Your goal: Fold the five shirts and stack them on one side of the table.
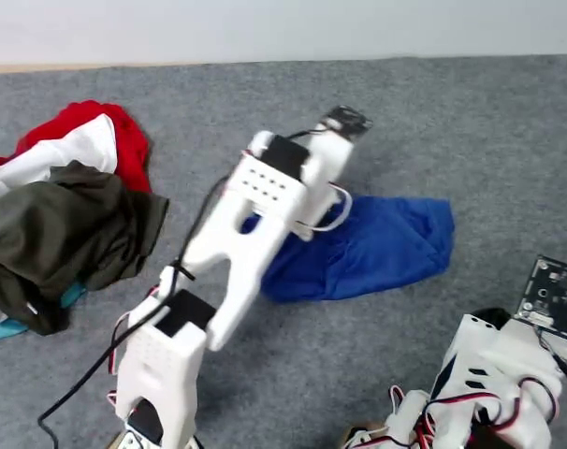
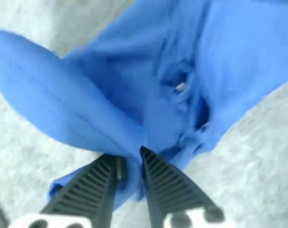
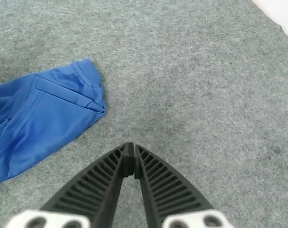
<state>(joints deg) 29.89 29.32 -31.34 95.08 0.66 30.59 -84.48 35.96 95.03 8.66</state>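
A blue shirt [image 1: 377,248] lies crumpled on the grey table surface right of centre. The left arm [image 1: 255,224] stretches over the shirt's left end. In the left wrist view my left gripper [image 2: 132,159] is shut on a fold of the blue shirt [image 2: 220,71], with cloth pinched between its black fingers [image 2: 99,183]. My right gripper [image 3: 129,152] is shut with nothing in it, hovering over bare grey surface a short way from one end of the blue shirt [image 3: 34,114]. The right arm [image 1: 489,383] sits at the front right corner.
A heap of shirts lies at the left edge: a red one [image 1: 96,122], a white one [image 1: 73,154], a dark olive one [image 1: 68,224] on top and a teal one [image 1: 12,323] peeking out below. Bare grey surface [image 1: 471,131] spreads behind and to the right.
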